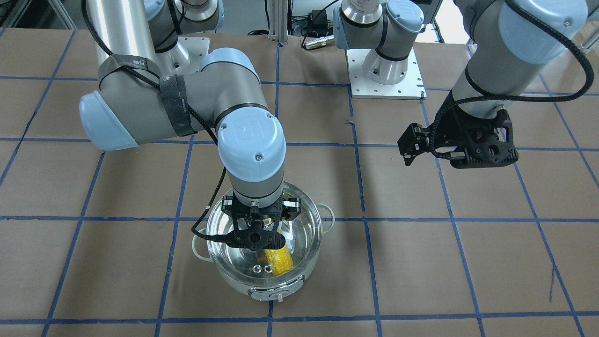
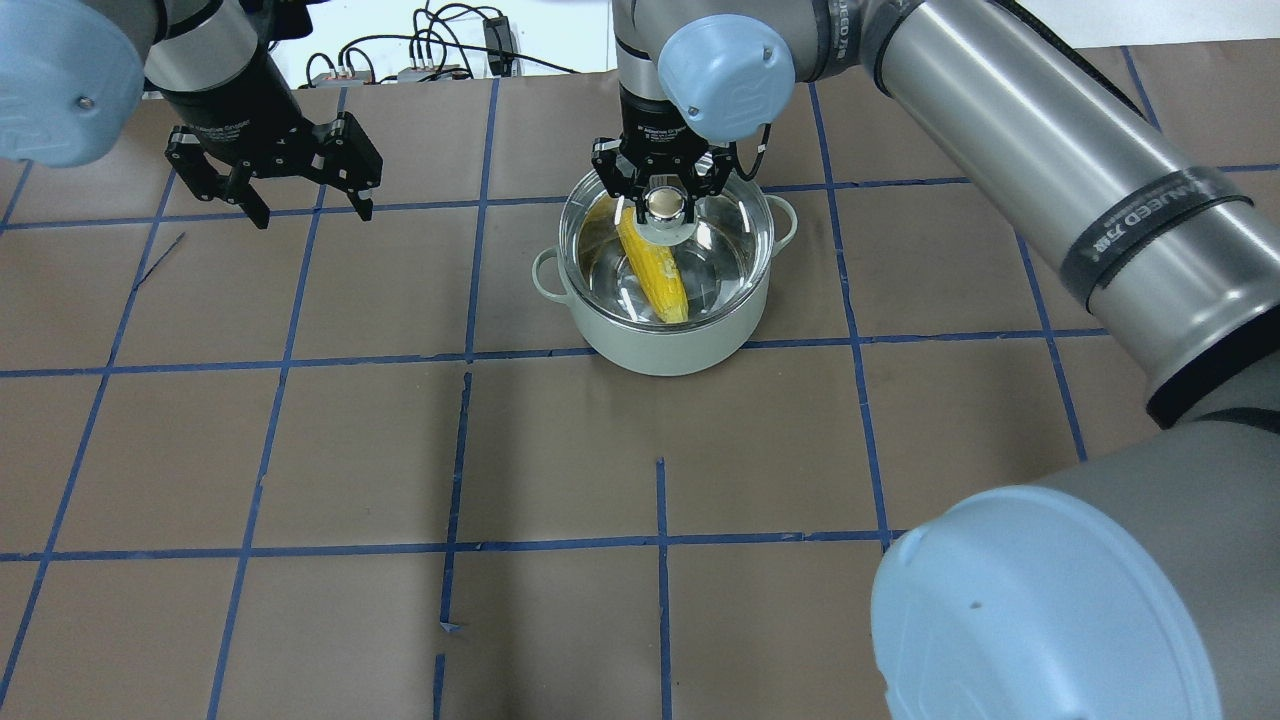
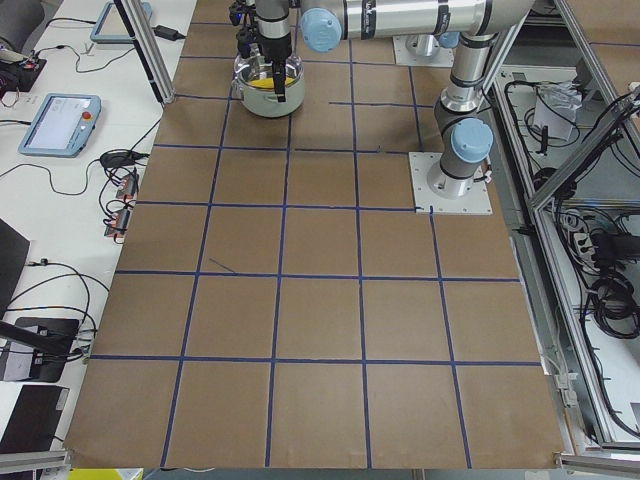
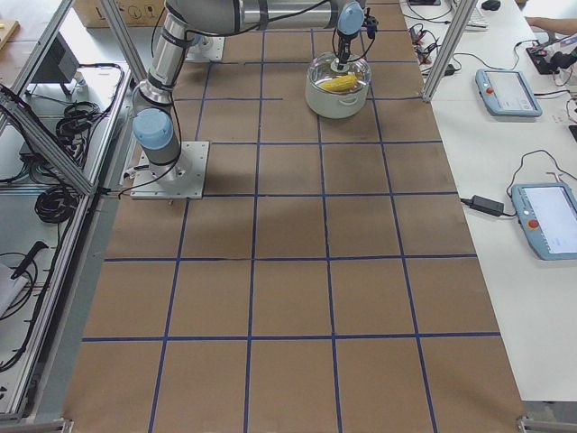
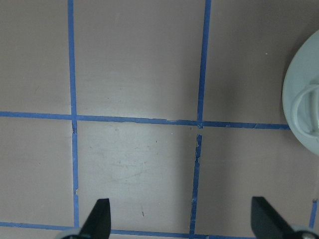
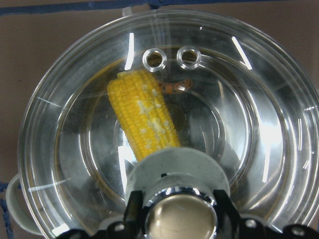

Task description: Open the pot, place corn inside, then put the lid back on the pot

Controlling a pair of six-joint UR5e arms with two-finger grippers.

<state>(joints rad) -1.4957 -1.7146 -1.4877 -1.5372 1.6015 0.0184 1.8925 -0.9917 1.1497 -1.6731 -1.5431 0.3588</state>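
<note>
Overhead: the right tool (image 2: 664, 203) is closed partway on the knob of the lid (image 2: 725, 235), which sits on the pot (image 2: 665, 350) with the corn (image 2: 655, 270) inside. The left tool (image 2: 314, 215) is wide open and empty. Right wrist: the glass is probably fragile and slick, so the knob is the place to grip. Front: the wrist cap (image 1: 252, 140) bears "UR".

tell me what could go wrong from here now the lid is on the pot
1. The right gripper looks clamped on the knob of the lid. If it rises before it opens, it could pull the lid off or tug the pot sideways.
2. I cannot tell whether the lid's rim sits evenly all round. If it is tilted, letting go could leave it askew over the corn.
</note>
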